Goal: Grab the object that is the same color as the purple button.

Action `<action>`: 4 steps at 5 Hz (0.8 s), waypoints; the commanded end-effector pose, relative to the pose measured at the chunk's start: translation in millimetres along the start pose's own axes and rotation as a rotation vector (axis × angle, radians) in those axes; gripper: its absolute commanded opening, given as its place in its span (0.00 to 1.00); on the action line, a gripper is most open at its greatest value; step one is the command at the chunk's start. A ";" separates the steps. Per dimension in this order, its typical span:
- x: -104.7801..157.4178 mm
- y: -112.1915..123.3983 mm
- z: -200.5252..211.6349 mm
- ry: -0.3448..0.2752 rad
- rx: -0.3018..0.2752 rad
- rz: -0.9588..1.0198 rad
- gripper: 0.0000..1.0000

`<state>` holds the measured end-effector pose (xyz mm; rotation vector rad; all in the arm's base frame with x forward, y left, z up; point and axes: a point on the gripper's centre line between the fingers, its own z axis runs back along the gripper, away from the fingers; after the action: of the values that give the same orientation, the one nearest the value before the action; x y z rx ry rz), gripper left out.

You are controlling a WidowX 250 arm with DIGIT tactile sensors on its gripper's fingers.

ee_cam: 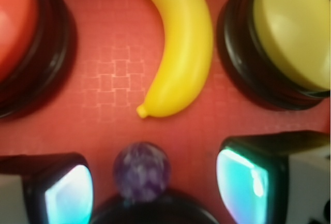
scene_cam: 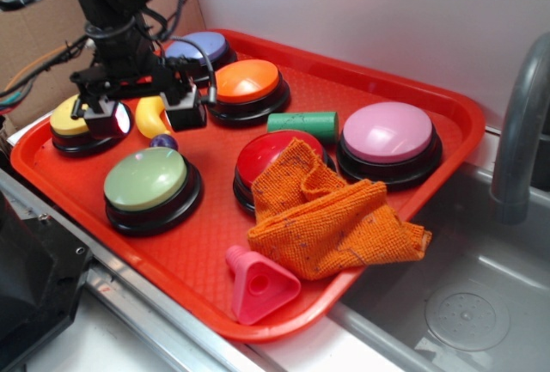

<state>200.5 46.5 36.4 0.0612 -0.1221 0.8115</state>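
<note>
Your gripper (ee_cam: pixel 155 188) hangs with its 2 fingers (ee_cam: pixel 67 193) spread wide above the red tray (scene_cam: pixel 430 88), nothing between them. Nearest, at 6 o'clock in your wrist view, the purple ball (ee_cam: pixel 140 171) sits in the gap, touching the green button (scene_cam: pixel 146 179). Beyond it at 12 o'clock lies the yellow banana (ee_cam: pixel 181 43). Farthest back, the purple button (scene_cam: pixel 199 45) rests at the tray's rear edge.

We count six domed buttons on the red tray (scene_cam: pixel 447 123): purple button (scene_cam: pixel 199 46), orange (scene_cam: pixel 247 80), yellow (scene_cam: pixel 70 116), green (scene_cam: pixel 144 178), red (scene_cam: pixel 268 154), pink (scene_cam: pixel 388 131). One banana (ee_cam: pixel 181 43), one purple ball (ee_cam: pixel 140 171), one green cylinder (scene_cam: pixel 302 123), one orange cloth (scene_cam: pixel 331 215), one pink funnel-shaped toy (scene_cam: pixel 258 286).
</note>
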 end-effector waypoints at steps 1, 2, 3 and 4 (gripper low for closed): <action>-2.8 -6.7 -17.1 0.023 -0.027 -0.031 1.00; -6.0 -7.5 -23.4 0.047 -0.041 -0.048 1.00; -6.5 -7.2 -21.3 0.042 -0.066 -0.054 0.01; -3.3 -6.9 -10.5 0.028 -0.077 -0.078 0.00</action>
<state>200.0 35.0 17.7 -0.0105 -0.0746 0.7189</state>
